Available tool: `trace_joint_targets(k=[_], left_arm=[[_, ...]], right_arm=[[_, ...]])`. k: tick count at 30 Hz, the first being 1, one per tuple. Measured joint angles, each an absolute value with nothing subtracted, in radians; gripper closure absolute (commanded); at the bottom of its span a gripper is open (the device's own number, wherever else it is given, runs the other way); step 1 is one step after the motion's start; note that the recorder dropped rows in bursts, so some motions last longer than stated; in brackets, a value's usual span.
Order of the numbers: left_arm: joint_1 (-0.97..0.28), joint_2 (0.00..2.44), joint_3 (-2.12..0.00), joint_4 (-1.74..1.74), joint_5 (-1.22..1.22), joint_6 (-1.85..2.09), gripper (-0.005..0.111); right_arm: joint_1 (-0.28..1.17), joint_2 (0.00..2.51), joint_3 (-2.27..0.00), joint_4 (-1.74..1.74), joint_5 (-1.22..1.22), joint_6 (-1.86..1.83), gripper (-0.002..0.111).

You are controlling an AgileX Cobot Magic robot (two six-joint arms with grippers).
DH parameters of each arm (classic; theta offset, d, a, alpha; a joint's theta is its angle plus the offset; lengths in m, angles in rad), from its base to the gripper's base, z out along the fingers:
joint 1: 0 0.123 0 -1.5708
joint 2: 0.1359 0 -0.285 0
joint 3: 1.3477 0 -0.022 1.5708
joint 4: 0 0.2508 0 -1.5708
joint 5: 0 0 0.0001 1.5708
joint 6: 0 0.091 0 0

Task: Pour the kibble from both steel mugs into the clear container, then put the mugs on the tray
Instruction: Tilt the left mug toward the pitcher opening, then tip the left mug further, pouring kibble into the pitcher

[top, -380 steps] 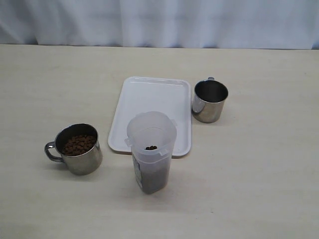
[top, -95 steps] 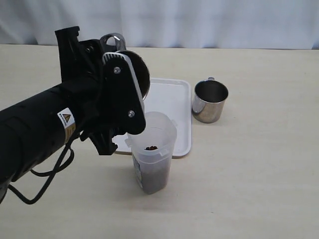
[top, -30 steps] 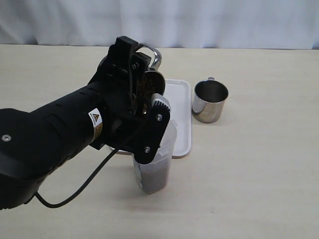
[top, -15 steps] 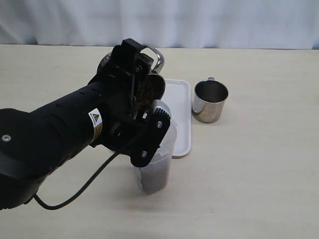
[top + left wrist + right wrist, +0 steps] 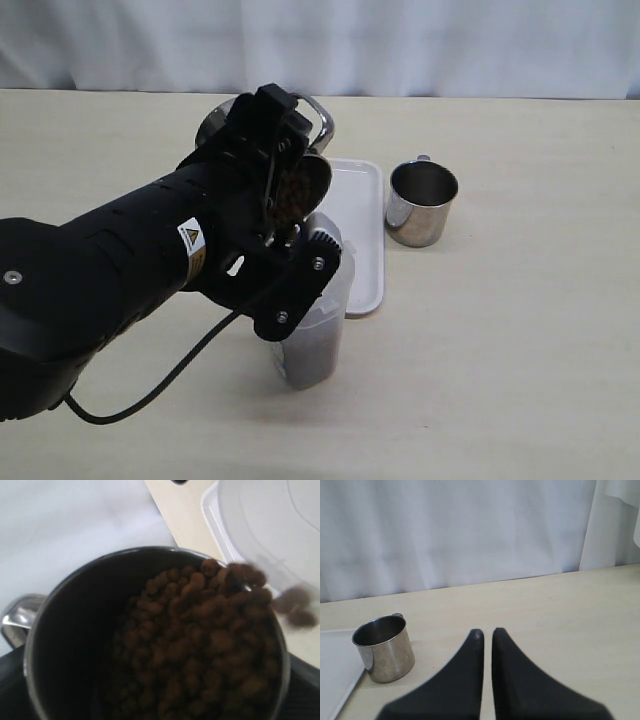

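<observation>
My left gripper (image 5: 286, 195) is shut on a steel mug (image 5: 312, 172), holding it tipped on its side above the clear container (image 5: 311, 352). Kibble (image 5: 200, 645) fills the mug (image 5: 60, 645) up to its lower lip, and a few blurred pellets (image 5: 295, 604) are falling past the rim. The arm hides the container's mouth; no kibble shows through its cloudy lower wall. The second steel mug (image 5: 421, 203) (image 5: 384, 648) stands upright to the right of the white tray (image 5: 366, 235), with no kibble showing in it. My right gripper (image 5: 487, 632) is shut on nothing, apart from that mug.
The left arm (image 5: 110, 290) reaches in from the lower left and covers most of the tray's left half. A white curtain (image 5: 400, 45) hangs behind the beige table (image 5: 520, 360). The tray's corner (image 5: 335, 672) lies beside the second mug.
The held mug has tipped further over the container in the last second, and kibble now spills over its rim. The second mug and the right gripper have not moved.
</observation>
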State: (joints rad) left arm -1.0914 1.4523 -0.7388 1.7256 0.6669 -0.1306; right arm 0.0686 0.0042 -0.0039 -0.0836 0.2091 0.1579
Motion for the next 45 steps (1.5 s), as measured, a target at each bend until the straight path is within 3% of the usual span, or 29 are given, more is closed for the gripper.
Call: trace_joint_targets(k=[45], left_arm=[[-1.091, 1.452, -0.78, 1.729, 0.628, 0.122, 0.107]], right_arm=[[0.069, 0.004, -0.004, -0.084, 0.209, 0.158, 0.104]])
